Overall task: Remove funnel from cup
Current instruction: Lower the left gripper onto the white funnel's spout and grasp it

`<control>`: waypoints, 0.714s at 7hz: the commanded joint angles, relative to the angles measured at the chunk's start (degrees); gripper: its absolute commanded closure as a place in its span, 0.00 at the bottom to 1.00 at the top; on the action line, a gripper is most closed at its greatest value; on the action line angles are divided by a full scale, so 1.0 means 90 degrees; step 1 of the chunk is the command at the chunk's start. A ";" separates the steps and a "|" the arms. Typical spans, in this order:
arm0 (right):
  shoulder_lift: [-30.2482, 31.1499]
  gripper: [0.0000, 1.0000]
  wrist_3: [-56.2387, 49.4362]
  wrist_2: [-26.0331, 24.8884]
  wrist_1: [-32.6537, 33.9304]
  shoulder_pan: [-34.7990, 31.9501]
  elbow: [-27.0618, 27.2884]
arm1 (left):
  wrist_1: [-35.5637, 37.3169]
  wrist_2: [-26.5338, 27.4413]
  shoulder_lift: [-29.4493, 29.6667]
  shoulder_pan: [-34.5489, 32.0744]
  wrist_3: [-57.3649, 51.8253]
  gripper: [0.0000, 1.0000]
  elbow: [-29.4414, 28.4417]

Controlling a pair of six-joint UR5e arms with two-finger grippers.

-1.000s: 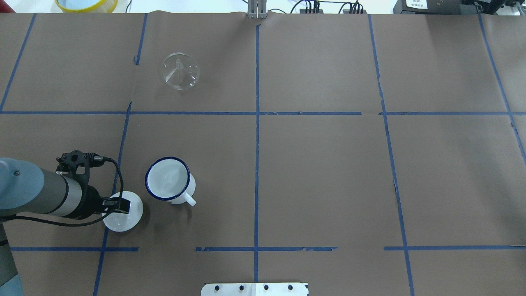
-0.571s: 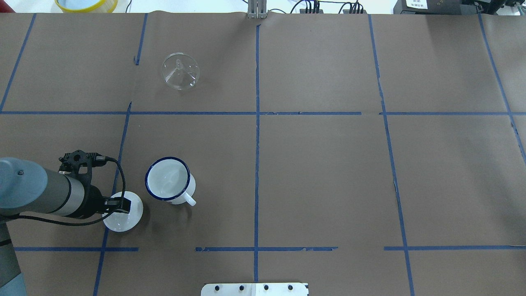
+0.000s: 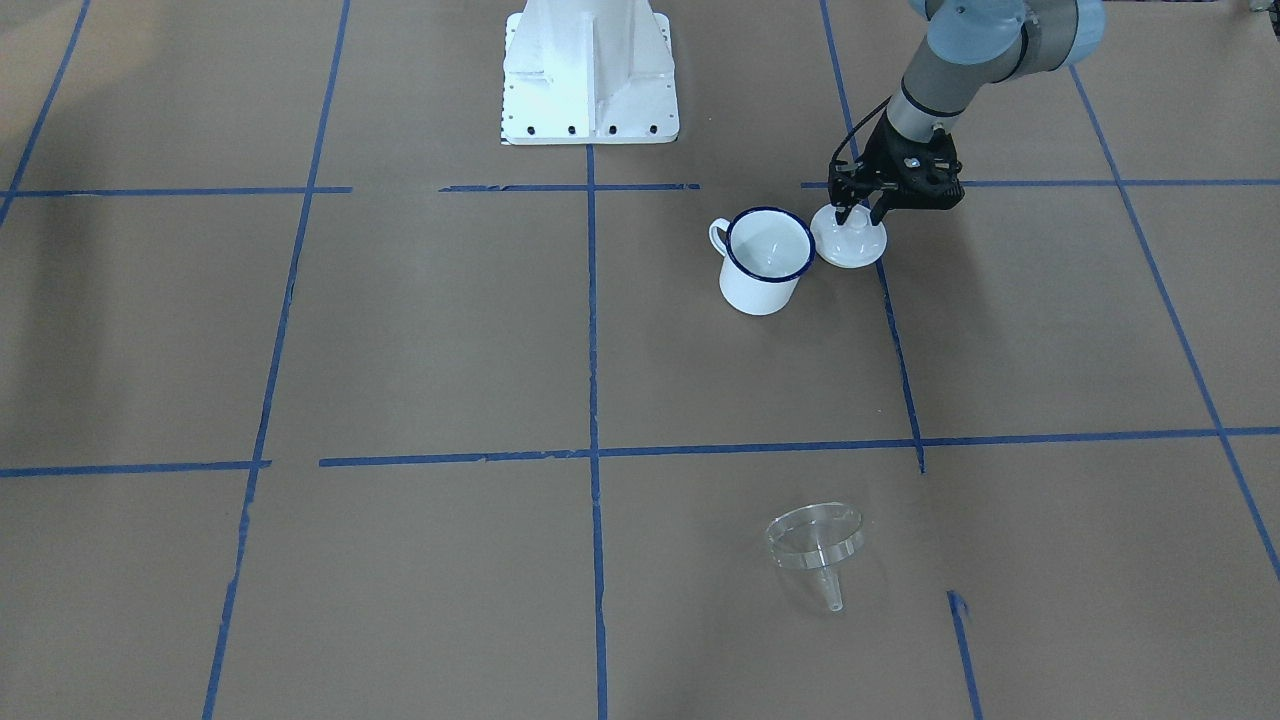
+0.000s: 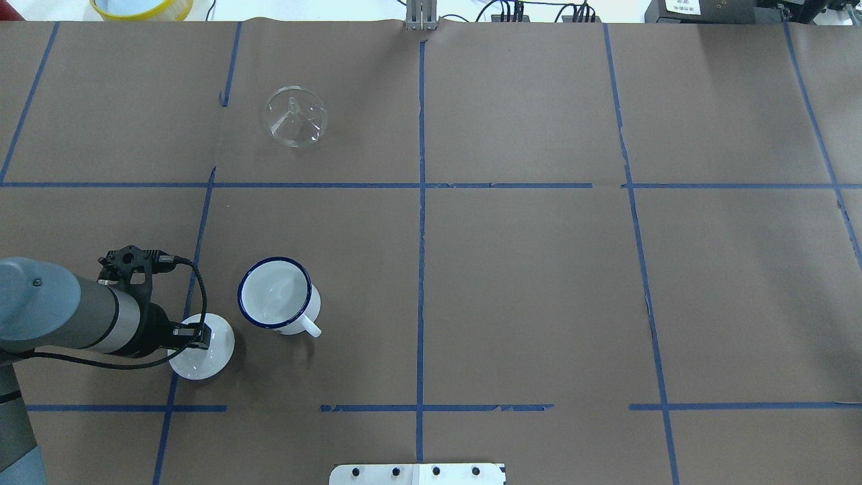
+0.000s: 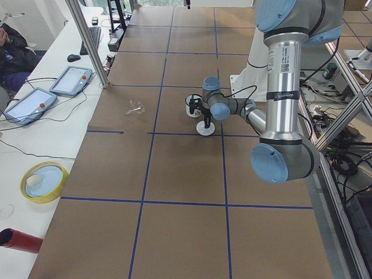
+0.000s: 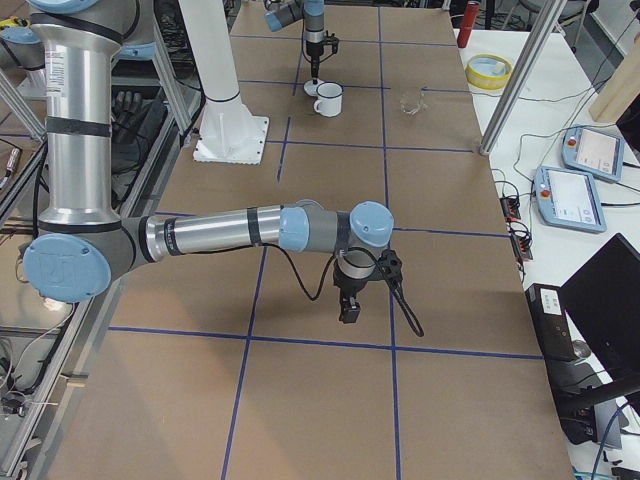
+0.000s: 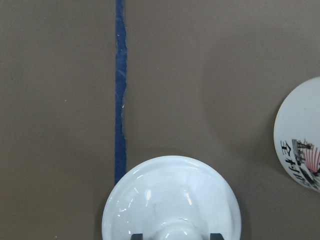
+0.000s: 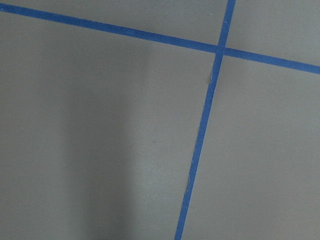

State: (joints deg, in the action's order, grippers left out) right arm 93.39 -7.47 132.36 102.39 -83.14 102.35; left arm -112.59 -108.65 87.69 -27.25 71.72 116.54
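Note:
The clear funnel (image 4: 296, 118) lies by itself on the brown paper at the far left, well away from the cup; it also shows in the front view (image 3: 815, 540). The white mug with a blue rim (image 4: 275, 293) stands upright with nothing in it. Just beside it a round white knobbed lid (image 4: 202, 360) rests on the table. My left gripper (image 4: 201, 335) hangs over the lid, its fingers open on either side of the knob (image 7: 175, 227). My right gripper (image 6: 348, 310) shows in the right side view, over bare paper; I cannot tell its state.
A yellow bowl (image 4: 141, 7) sits beyond the table's far left edge. The robot's white base plate (image 3: 590, 70) is at the near middle edge. Tablets (image 5: 70, 78) and a red can (image 5: 17, 239) lie on the side bench.
My left arm's wrist has hardly moved. The lid, mug and funnel have not moved.

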 commanded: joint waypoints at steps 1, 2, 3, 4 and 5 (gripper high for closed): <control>0.0004 0.00 0.0000 0.0000 0.0000 0.0000 -0.0005 | 0.0000 0.0002 0.0012 -0.0010 0.0000 1.00 0.0029; 0.0004 0.00 0.0000 0.0000 0.0000 0.0000 -0.0005 | 0.0000 0.0002 0.0002 -0.0077 -0.0010 1.00 0.0097; 0.0004 0.00 0.0000 0.0000 0.0000 0.0000 0.0005 | 0.0010 -0.0017 -0.0094 -0.0185 -0.0078 1.00 0.0407; 0.0004 0.00 0.0000 0.0000 0.0000 0.0000 -0.0004 | 0.0097 -0.0046 -0.0240 -0.0485 -0.0127 1.00 0.0768; 0.0004 0.00 0.0000 0.0000 0.0000 0.0000 0.0005 | 0.0620 -0.0076 -0.0377 -0.0527 -0.0137 1.00 0.1380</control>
State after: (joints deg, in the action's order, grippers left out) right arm 93.43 -7.47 132.36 102.39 -83.15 102.34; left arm -110.86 -109.02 85.76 -30.71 70.77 123.39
